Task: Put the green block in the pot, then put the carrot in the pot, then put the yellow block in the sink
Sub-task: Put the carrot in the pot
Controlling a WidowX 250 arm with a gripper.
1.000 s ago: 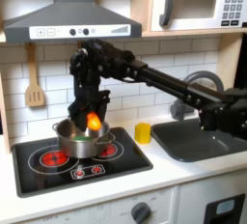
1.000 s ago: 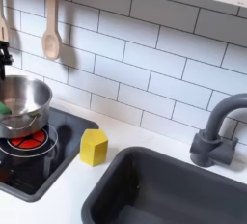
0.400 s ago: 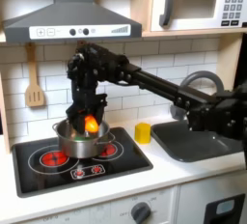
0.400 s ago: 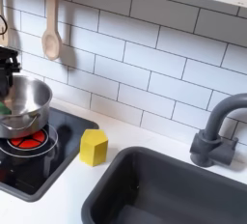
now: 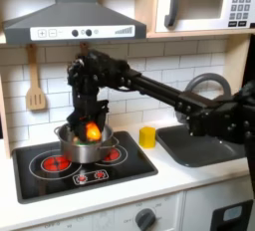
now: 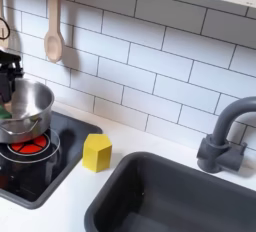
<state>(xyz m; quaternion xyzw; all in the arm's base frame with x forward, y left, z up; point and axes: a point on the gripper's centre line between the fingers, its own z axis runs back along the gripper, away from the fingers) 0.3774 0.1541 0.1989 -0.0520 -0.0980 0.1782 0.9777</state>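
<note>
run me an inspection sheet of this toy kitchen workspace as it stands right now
surface: white counter with a black stovetop and red rings.
job's things: pot on the stovetop; carrot held at the pot's mouth; yellow block on the counter between stovetop and sink, apart from both; a bit of green at the pot's edge in the second exterior view, green block cannot be confirmed.
clutter: nothing seen loose on the counter.
grippers: gripper over the pot, shut on the carrot.
cables: a thin black cable loops at the robot's arm.
surroundings: wooden spoon on the tiled wall, range hood, microwave, faucet.
</note>
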